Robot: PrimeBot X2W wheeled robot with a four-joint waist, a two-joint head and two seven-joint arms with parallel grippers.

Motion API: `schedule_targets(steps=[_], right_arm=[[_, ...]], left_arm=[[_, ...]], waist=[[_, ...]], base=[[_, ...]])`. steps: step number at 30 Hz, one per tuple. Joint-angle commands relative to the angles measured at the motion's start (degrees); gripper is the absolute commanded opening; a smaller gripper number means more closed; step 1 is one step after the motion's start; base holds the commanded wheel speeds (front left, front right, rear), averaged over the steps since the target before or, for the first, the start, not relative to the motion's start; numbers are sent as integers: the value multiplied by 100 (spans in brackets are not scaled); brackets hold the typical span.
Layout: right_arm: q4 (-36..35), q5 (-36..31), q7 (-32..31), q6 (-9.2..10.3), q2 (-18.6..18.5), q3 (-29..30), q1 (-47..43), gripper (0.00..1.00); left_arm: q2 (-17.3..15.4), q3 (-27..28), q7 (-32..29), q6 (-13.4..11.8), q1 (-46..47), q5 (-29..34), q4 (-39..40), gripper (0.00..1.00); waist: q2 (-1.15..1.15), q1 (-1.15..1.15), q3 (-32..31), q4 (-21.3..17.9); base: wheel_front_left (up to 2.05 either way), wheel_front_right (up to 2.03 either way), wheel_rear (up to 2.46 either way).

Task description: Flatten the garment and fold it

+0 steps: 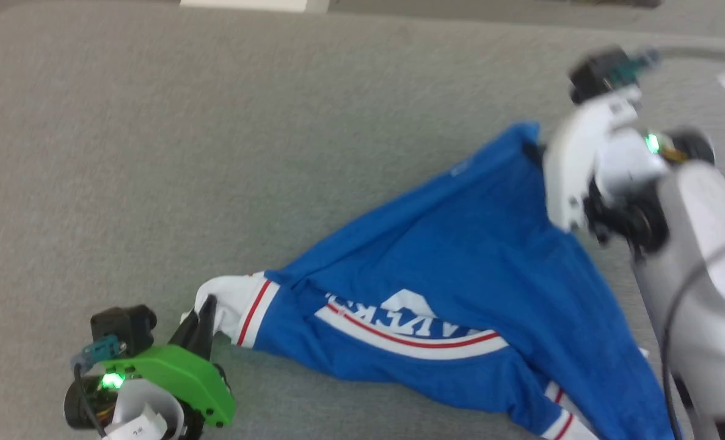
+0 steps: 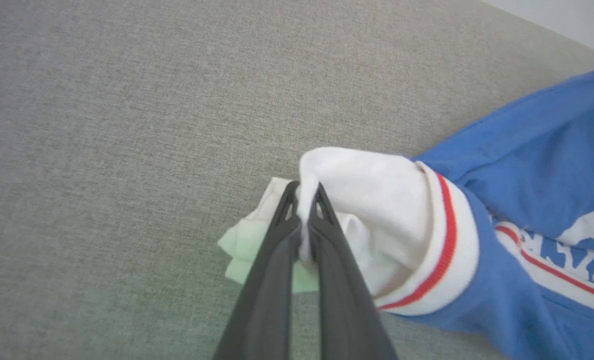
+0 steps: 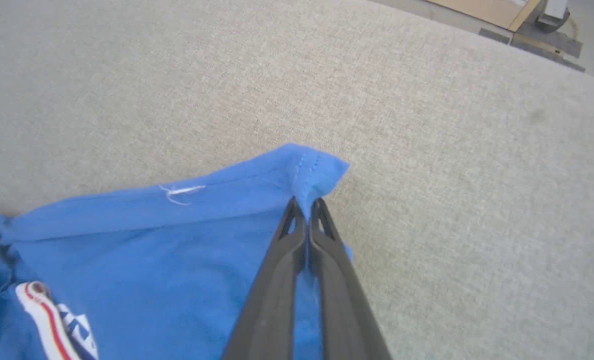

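Observation:
The garment (image 1: 460, 263), a royal-blue T-shirt with white sleeves, red stripe trim and white lettering, lies stretched into a rough triangle on the grey surface. My left gripper (image 1: 203, 311) at the lower left is shut on the white sleeve (image 2: 372, 200); the wrist view shows the cloth pinched between its fingers (image 2: 276, 260). My right gripper (image 3: 305, 205) is shut on a blue hem corner (image 3: 312, 170) at the garment's far tip (image 1: 524, 131). The right fingertips show just left of the white gripper body in the head view. The second sleeve (image 1: 561, 412) lies crumpled at the bottom right.
The grey fabric-covered surface (image 1: 215, 153) stretches wide to the left and beyond the garment. Its far edge meets a floor with a wooden board (image 3: 482, 7) and some dark hardware (image 3: 552, 17). My pale right forearm (image 1: 704, 275) runs along the right side.

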State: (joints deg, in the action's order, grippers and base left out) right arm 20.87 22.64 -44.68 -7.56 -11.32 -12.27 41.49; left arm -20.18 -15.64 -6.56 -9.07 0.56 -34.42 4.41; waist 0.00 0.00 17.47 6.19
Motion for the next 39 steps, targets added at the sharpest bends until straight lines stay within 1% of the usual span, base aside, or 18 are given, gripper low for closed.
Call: schedule_targets(steps=[1,4,5,6,9,11,12,13,16,18,20,23,26,31,39], right_arm=[[-230,156,-10,8,-65,122,-367,0],[-940,514,-135,8,-114,584,-1280,0],[-1582,686,-320,8,-79,960,-2153,0],[-1797,753,-405,8,-32,1086,-2481,0],[-2337,983,-735,8,193,1401,-3294,0],[-2589,1132,-901,8,329,1577,-3601,0],[-2727,1244,-1007,8,405,1670,-3729,0],[-3094,1558,-1283,8,565,1908,-3804,0],[-3335,1741,-1525,8,615,2121,-3513,0],[-3409,1758,-1701,8,599,2298,-3089,0],[-3430,1705,-1798,8,558,2459,-2657,0],[-3351,1483,-1987,8,370,2633,-1855,0],[-3180,1302,-2105,8,267,2774,-1123,0],[-2790,961,-1996,8,189,2915,-19,0],[-2158,619,-1799,8,159,2943,999,0]], left_arm=[[-54,19,-25,-36,-77,-50,37,0],[-73,13,-55,-69,-182,-65,90,0],[-75,21,-75,-111,-272,-91,121,0],[-78,24,-79,-127,-311,-97,129,0],[-76,42,-65,-145,-404,-139,150,0],[-62,74,-22,-134,-445,-191,163,0],[-49,98,14,-113,-451,-230,175,0],[-45,162,99,2,-352,-337,228,0],[-104,247,100,157,-74,-448,312,0],[-290,294,11,255,273,-386,365,0],[-410,322,-75,381,650,-383,420,0],[-763,217,-412,602,1434,-147,395,0],[-952,124,-681,784,2254,23,369,0],[-1236,28,-1059,1060,3683,333,-6,0],[-1606,39,-1406,1295,5384,665,-927,0]], waist=[[0,0,-498,-472],[0,0,-718,-613],[0,0,-874,-718],[0,0,-929,-748],[0,0,-1059,-811],[0,0,-1122,-842],[0,0,-1161,-857],[0,0,-1273,-878],[0,0,-1384,-894],[0,0,-1474,-908],[0,0,-1548,-896],[0,0,-1694,-872],[0,0,-1782,-860],[0,0,-1813,-863],[0,0,-1609,-917]], base=[[0,0,0],[0,0,0],[0,0,0],[0,0,0],[0,0,0],[0,0,0],[0,0,0],[0,0,0],[0,0,0],[0,0,0],[0,0,0],[0,0,0],[0,0,0],[0,0,0],[0,0,0]])
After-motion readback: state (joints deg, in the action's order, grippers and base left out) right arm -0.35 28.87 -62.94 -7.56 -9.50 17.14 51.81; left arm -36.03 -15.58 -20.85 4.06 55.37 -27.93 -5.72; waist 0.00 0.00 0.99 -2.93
